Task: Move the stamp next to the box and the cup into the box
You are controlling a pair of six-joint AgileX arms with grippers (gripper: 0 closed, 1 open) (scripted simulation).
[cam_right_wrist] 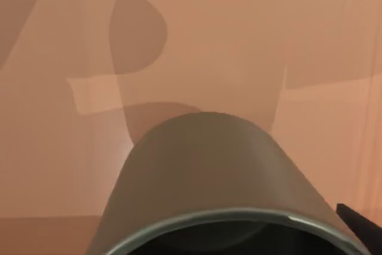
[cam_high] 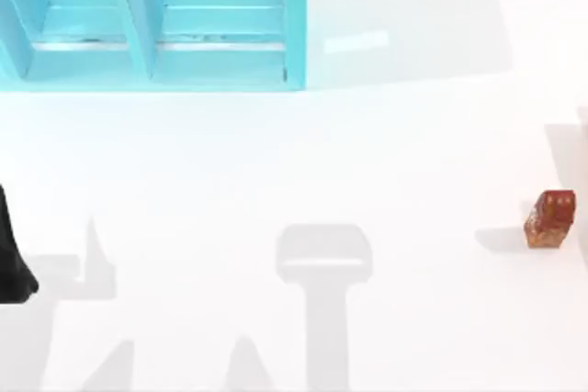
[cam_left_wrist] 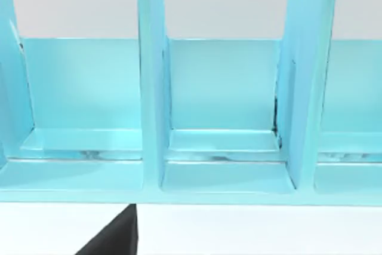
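The stamp [cam_high: 550,218] stands tilted on the white tabletop [cam_high: 303,181] near its right edge, well apart from the blue divided rack [cam_high: 156,20] at top left, while the cup [cam_right_wrist: 215,183] fills the right wrist view against an orange-brown surface; finger state cannot be told.
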